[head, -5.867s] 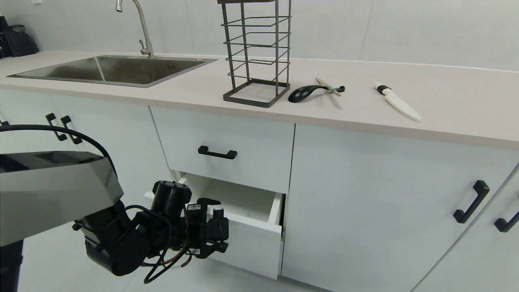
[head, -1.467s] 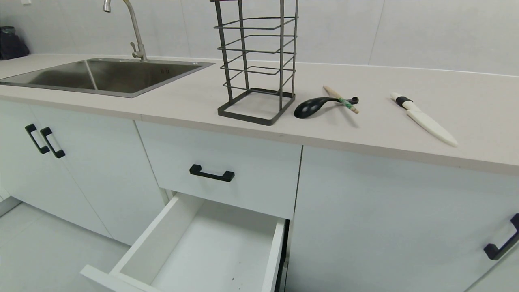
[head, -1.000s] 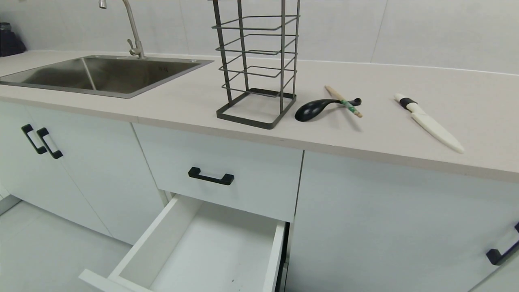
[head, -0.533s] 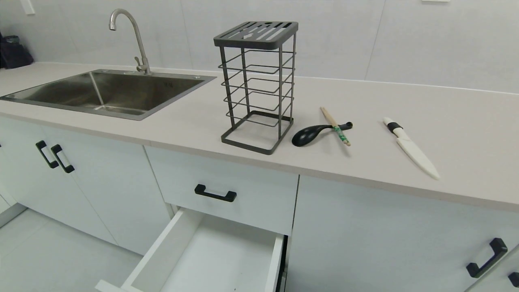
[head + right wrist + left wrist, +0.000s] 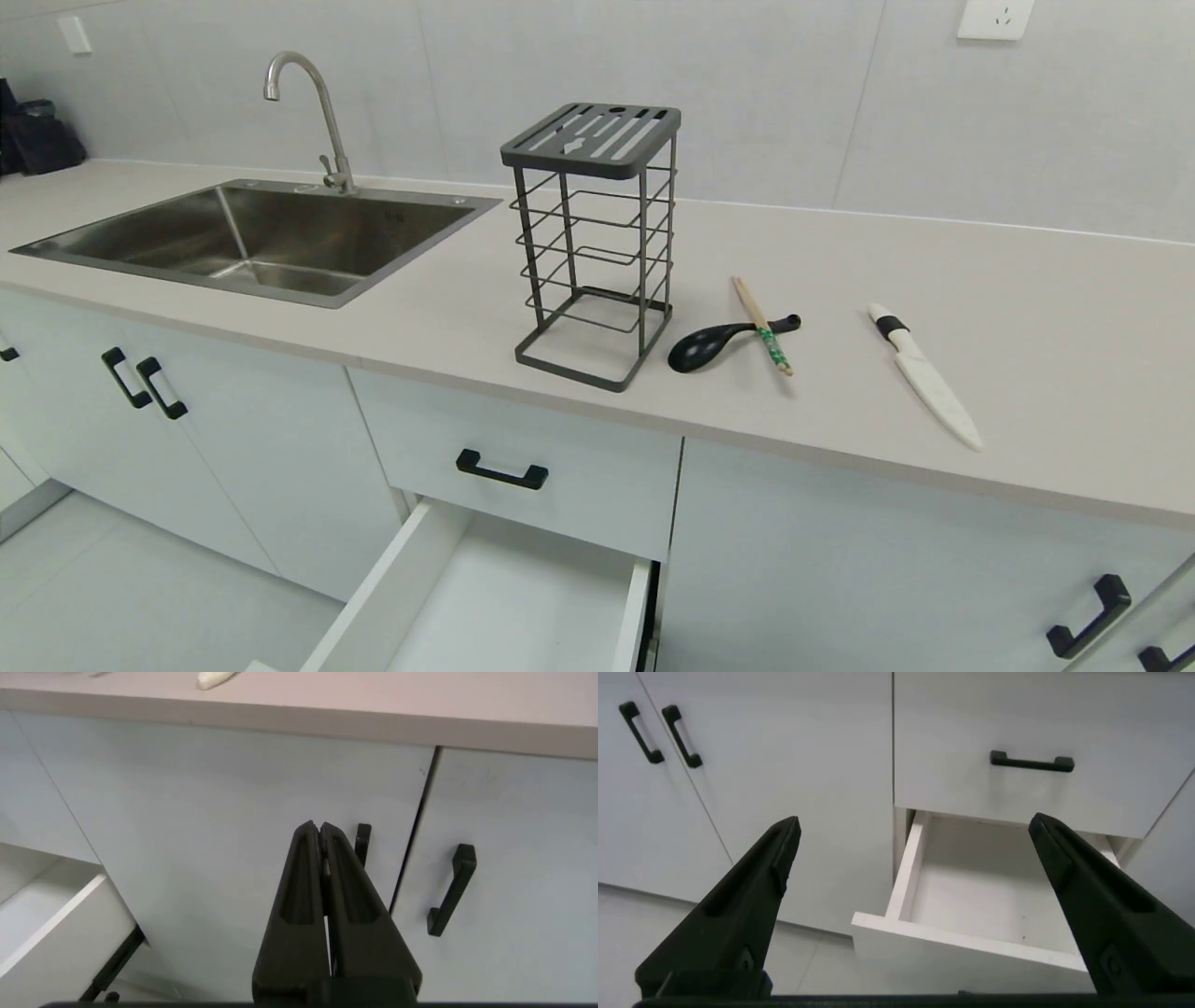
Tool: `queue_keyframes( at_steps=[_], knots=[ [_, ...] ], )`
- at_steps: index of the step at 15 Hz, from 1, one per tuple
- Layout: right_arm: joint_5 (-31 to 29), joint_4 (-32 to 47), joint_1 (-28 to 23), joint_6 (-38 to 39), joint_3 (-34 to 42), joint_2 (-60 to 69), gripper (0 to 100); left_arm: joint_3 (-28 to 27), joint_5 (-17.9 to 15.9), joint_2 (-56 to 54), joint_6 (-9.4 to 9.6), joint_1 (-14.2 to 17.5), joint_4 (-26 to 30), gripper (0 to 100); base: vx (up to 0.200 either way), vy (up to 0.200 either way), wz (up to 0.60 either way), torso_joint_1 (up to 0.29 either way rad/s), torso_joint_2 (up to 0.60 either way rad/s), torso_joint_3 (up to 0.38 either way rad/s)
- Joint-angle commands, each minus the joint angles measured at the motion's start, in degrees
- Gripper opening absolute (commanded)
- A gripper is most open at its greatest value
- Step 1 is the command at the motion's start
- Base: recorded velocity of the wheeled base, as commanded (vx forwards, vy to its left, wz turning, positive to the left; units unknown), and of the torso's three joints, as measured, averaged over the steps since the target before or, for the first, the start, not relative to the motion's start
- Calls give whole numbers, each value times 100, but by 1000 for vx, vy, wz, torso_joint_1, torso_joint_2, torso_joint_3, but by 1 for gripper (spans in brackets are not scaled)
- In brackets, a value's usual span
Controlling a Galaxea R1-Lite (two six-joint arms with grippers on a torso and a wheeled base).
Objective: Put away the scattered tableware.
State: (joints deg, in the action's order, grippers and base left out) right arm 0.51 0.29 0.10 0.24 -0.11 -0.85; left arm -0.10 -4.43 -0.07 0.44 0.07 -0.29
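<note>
Drawer (image 5: pixel 378 602) standing open, spoon (image 5: pixel 719 338), chopsticks (image 5: pixel 764 329) and knife (image 5: pixel 922 375) loose on counter (image 5: pixel 1027 308) by rack (image 5: pixel 592 140) — left gripper (image 5: pixel 915 826) spread wide, empty, right gripper (image 5: pixel 320 833) pinched closed, empty — first pickup judged pending, calling for a reach up to the spoon.

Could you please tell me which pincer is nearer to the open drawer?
Left. The left pincer is open, facing the open drawer head-on, apparently just in front of it. The right pincer, shut, faces the cabinet doors beside the drawer, further off.
</note>
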Motion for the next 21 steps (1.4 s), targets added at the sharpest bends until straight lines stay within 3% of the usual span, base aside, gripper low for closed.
queue_keyframes(
  at_steps=[1,8,21],
  knots=[
    [2,6,-1,2,2,-3,0,1,3,7,0,1,3,100,0,0,0,129,-237,-110],
    [2,6,-1,2,2,-3,0,1,3,7,0,1,3,100,0,0,0,46,-117,-60],
    [2,-3,-1,-16,2,-3,0,1,3,7,0,1,3,100,0,0,0,136,-232,-105]
  ],
)
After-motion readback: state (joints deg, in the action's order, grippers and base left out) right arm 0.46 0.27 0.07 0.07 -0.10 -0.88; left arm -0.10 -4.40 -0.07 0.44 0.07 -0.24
